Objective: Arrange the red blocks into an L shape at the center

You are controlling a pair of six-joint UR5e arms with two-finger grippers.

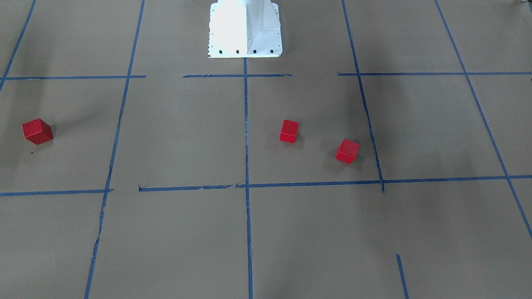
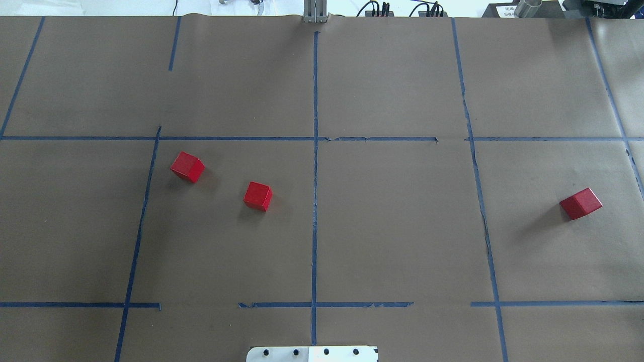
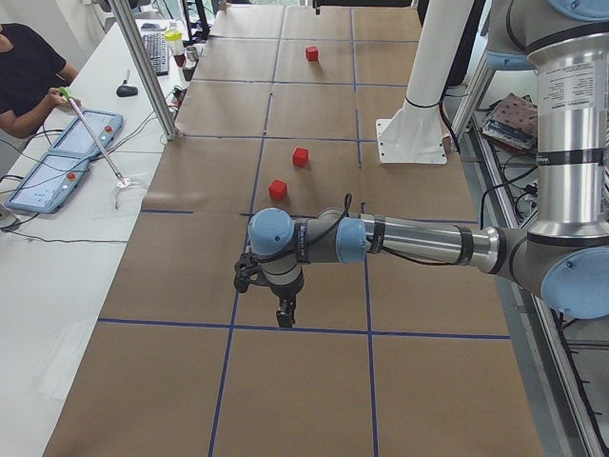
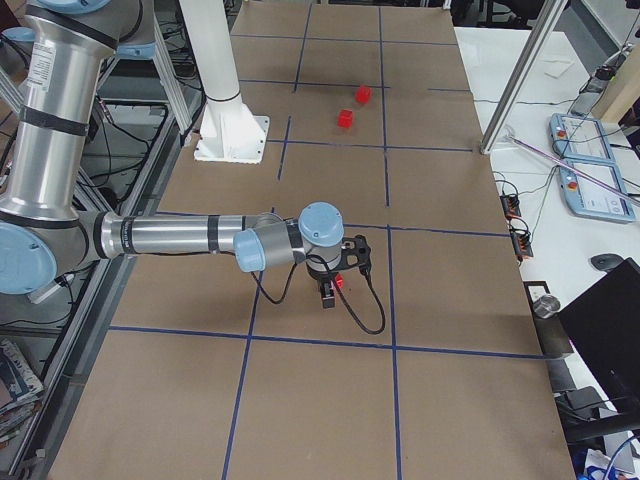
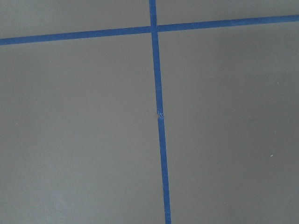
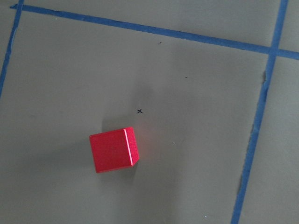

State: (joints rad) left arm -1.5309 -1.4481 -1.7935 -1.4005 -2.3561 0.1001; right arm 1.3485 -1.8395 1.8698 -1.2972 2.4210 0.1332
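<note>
Overhead and front views opposed, sharing three red blocks [image 2: 258,196]; wrist cameras close, straight down.

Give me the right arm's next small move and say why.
Probably lower the right claw onto the lone red block below it. That block lies far out on the robot's right, while the other two red blocks sit apart, left of the centre tape line; no L is formed yet.

Blocks [image 2: 258,195] bright red; paper [image 2: 402,226] brown; tape grid [image 2: 315,226] blue; base plate [image 2: 312,356] white.
</note>
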